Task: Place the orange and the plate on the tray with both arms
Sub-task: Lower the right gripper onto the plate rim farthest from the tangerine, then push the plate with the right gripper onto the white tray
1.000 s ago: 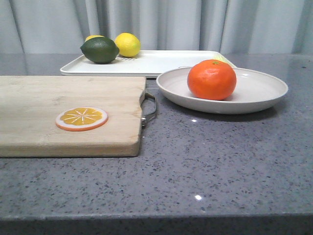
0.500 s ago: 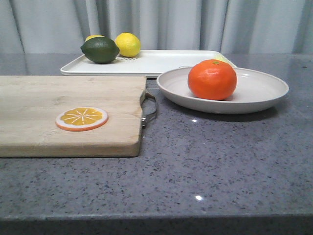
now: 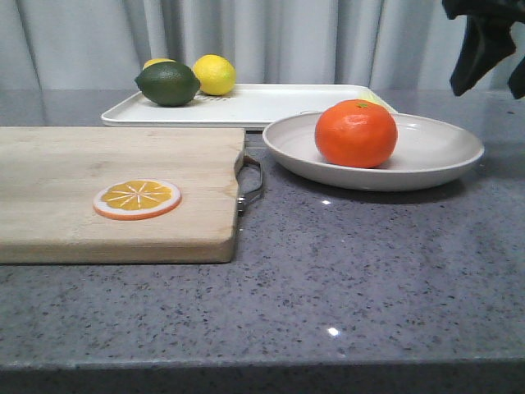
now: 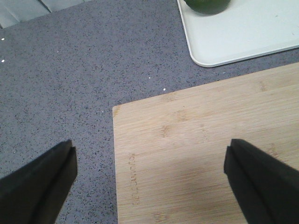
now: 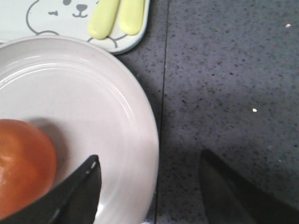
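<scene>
The orange (image 3: 355, 133) sits in the off-white plate (image 3: 439, 152) on the grey counter, just in front of the white tray (image 3: 271, 103). My right gripper (image 3: 490, 57) hangs open above the plate's right rim. In the right wrist view the gripper (image 5: 149, 179) straddles the plate's rim (image 5: 135, 140), one finger over the dish near the orange (image 5: 23, 163), the other over the counter. My left gripper (image 4: 149, 177) is open over the corner of the wooden cutting board (image 4: 210, 149); it does not show in the front view.
A dark green lime (image 3: 167, 83) and a yellow lemon (image 3: 214, 75) lie at the tray's far left. An orange slice disc (image 3: 137, 199) lies on the cutting board (image 3: 115, 189). The tray's corner (image 5: 70, 18) carries a bear drawing and pale yellow pieces (image 5: 117, 16).
My right gripper has come into the front view at the top right, above the plate's right edge. The orange, plate and tray have not moved.
</scene>
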Controlling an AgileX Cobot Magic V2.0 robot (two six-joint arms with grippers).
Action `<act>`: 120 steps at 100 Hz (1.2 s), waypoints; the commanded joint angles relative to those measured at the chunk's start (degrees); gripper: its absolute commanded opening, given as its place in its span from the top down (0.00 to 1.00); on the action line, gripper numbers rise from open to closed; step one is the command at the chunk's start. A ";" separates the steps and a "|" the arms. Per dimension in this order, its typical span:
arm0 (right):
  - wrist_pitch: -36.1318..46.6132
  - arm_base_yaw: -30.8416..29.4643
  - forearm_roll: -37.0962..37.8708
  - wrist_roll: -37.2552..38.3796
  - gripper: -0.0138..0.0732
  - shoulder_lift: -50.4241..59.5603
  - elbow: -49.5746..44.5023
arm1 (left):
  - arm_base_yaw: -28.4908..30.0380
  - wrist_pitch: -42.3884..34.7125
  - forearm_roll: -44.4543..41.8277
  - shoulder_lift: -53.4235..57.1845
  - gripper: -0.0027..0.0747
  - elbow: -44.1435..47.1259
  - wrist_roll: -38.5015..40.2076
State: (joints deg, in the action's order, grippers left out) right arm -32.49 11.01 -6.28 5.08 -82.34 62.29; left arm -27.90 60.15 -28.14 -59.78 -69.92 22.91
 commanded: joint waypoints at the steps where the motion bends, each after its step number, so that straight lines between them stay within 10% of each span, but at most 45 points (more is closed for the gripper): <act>1: 2.62 1.12 -0.41 -0.88 0.30 -0.20 2.72 | 0.20 -3.31 -1.20 0.49 0.16 -1.45 0.70; 62: 2.33 1.55 -0.41 -0.88 0.31 -7.14 3.13 | 0.20 -1.80 -1.20 0.49 0.16 -1.45 0.70; 120: 0.17 1.55 -0.41 0.40 0.81 -7.14 3.13 | 0.20 -1.80 -1.20 0.49 0.16 -1.45 0.70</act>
State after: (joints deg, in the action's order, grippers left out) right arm -32.90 12.54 -7.53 6.06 -91.65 63.88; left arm -27.90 60.99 -28.02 -59.78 -69.92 22.91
